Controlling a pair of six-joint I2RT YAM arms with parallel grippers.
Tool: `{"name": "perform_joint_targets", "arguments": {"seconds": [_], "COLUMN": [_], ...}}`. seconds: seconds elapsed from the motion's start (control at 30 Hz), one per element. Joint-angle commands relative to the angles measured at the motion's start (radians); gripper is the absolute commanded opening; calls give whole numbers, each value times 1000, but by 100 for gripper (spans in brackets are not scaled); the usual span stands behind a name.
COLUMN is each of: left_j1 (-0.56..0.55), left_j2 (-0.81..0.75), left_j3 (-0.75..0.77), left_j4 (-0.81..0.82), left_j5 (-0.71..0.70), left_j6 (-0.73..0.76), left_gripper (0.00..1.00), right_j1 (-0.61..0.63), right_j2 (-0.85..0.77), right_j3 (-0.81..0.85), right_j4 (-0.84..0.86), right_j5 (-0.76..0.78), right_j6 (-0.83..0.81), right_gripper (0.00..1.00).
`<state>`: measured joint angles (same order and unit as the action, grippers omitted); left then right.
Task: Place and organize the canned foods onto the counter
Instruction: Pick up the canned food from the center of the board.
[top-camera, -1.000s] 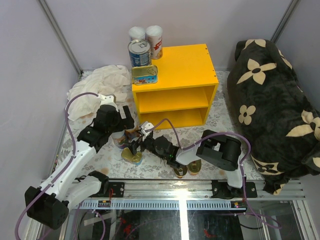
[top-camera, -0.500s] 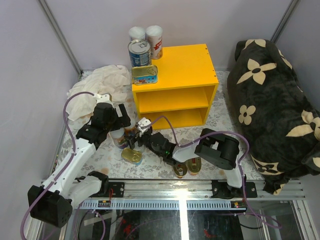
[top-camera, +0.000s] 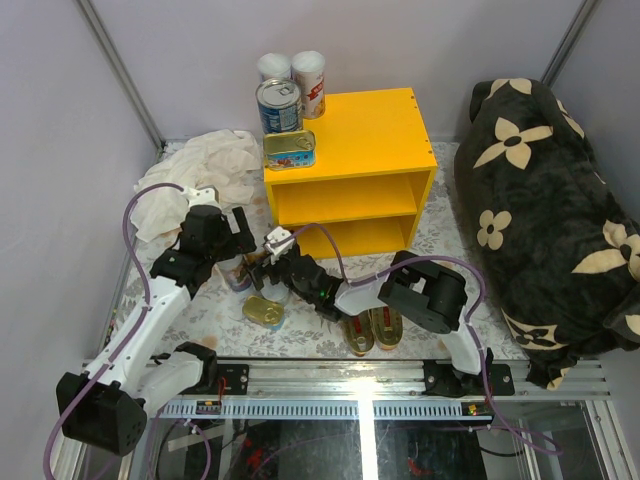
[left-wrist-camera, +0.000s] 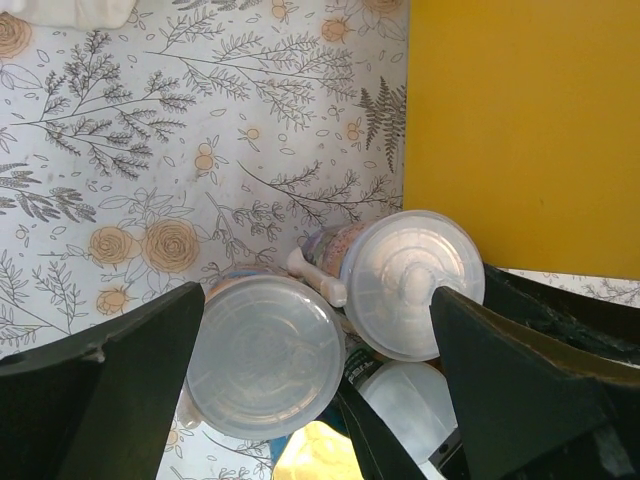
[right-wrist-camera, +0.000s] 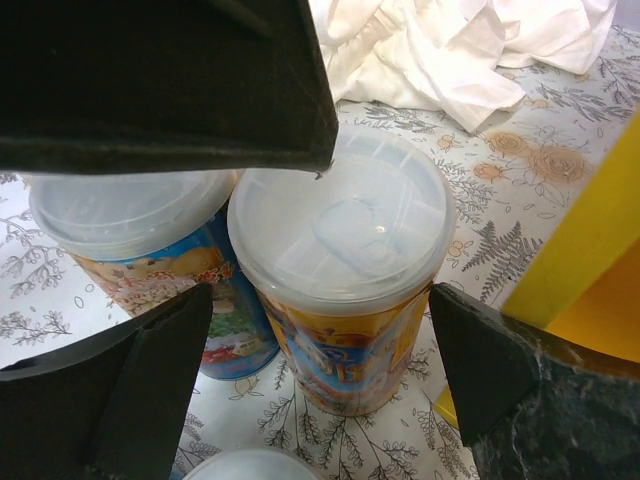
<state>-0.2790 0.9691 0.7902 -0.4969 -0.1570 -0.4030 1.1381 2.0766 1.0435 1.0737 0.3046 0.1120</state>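
Translucent plastic caps the tall tin (right-wrist-camera: 345, 350), label printed blue, orange and yellow, standing inside the wide-spread right claw (right-wrist-camera: 320, 290); left claw (left-wrist-camera: 318, 295) gapes wide too.

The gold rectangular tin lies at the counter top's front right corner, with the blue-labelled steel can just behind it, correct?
No: the gold rectangular tin lies on the counter at the top's front left corner, as the top external view shows. The blue-labelled steel can does stand just behind it.

Top camera high behind arm bases (top-camera: 200, 368), looking down. Wrist cameras close: left plumb, right oblique; both share lidded cans (left-wrist-camera: 410, 285) (right-wrist-camera: 340, 230).
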Motion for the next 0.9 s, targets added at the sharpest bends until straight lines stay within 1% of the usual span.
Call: {"name": "perform_joint_targets", "arguments": {"seconds": [0.0, 0.1, 0.3, 0.37, 0.4, 0.5, 0.53, 0.87], "left_j1": [5, 6, 11, 13, 14, 18, 21, 69], "left_j2": [-5, -5, -12, -13, -12, -10, -10, -25], "left_j3": [23, 24, 20, 22, 24, 34, 39, 50], "left_j4": [-27, -25, -25, -25, -27, -32, -34, -30], "left_j5": [9, 6, -3, -3, -3, -8, -10, 8], "left_j6": [16, 20, 23, 24, 25, 31, 34, 26], "left_gripper": [94, 94, 95, 95, 95, 95, 95, 96], "right_j1": [-30, -41, -50, -51, -53, -60, -62, -93], "right_j2": [25, 47, 69, 79, 86, 99, 103, 144], "right_j3": [91, 118, 136, 134, 134, 148, 156, 249], "right_j4": [7, 5, 13, 32, 45, 55, 54, -30], "right_j5": [32, 23, -7, 8, 23, 61, 71, 87], "right_j6": [-8, -8, -10, -17, -23, -36, -40, -29], "right_gripper": [98, 98, 91, 91, 92, 99, 100, 100]}}
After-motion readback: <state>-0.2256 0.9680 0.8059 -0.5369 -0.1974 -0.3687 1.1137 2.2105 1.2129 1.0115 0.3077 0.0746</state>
